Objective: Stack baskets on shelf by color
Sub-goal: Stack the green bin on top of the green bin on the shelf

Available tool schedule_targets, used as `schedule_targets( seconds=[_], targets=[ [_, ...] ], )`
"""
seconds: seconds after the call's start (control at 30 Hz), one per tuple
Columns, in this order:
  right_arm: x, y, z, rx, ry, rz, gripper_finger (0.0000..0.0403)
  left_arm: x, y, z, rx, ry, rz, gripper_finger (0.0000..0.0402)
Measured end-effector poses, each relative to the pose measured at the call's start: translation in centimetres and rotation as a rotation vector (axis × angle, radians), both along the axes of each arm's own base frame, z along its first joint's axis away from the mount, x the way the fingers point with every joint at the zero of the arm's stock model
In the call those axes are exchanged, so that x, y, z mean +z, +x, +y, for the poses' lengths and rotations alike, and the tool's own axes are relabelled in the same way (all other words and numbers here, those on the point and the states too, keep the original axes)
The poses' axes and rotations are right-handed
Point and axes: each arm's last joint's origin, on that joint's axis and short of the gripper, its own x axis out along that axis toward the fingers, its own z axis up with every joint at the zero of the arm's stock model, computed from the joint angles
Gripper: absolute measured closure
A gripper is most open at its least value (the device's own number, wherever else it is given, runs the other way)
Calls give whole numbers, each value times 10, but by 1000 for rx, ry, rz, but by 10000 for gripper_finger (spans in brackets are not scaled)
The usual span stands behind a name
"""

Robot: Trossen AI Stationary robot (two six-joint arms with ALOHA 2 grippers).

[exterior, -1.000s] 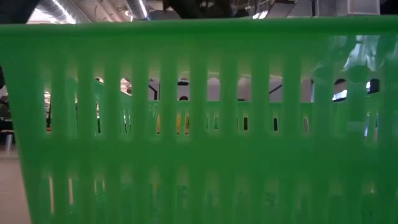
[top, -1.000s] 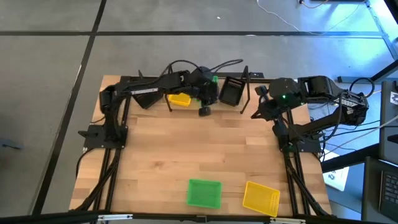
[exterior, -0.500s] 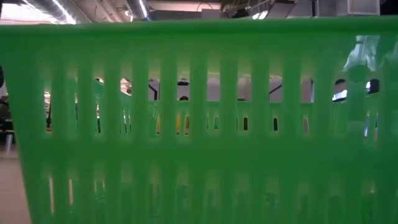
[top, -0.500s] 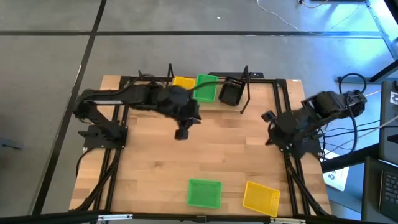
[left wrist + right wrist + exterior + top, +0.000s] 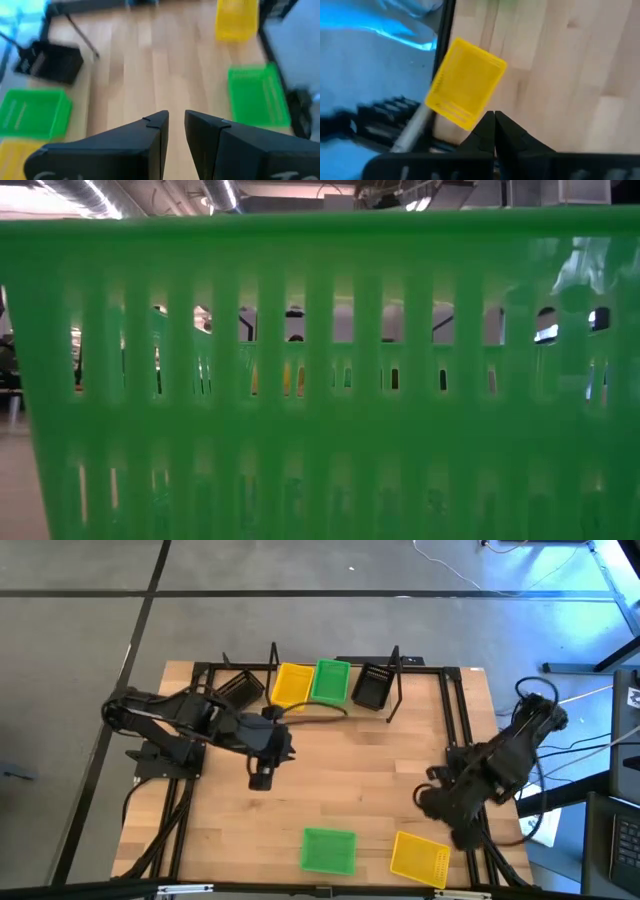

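step: shelf (image 5: 398,690) has yellow, green, black; you're between picks
L tool (image 5: 260,780): slightly spread, empty, mid-surface
R tool (image 5: 428,798): pressed together, empty, near yellow basket (image 5: 419,858)
next: spread R tool, take its rim

Two yellow baskets (image 5: 293,684), two green baskets (image 5: 331,680), two black baskets (image 5: 372,686)

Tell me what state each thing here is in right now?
Left gripper: empty, fingers a little apart, over mid-table.
Right gripper: shut, empty, near the loose yellow basket.
Loose yellow basket: flat on the table, askew.
Loose green basket: flat on the table.
Shelf: holds yellow, green and black baskets side by side.
Second black basket: left of the shelf.
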Motion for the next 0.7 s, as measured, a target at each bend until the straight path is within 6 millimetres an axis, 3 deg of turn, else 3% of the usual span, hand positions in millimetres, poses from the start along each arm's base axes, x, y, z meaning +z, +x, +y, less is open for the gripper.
schedule_targets(
  seconds=[0.13, 0.37, 0.53, 0.7],
  targets=[
    [-17, 19, 21, -123, 13, 53, 402, 1, -6, -4, -17, 6, 7, 347],
    [-49, 54, 46, -41, -13, 29, 402, 0, -9, -13, -50, 10, 21, 347],
    [-72, 80, 46, -153, -80, 57, 400, -3, -12, -16, -65, 20, 53, 347],
    [-80, 100, 38, -241, -86, 16, 369, -3, -14, -21, -84, 21, 59, 347]
  ],
)
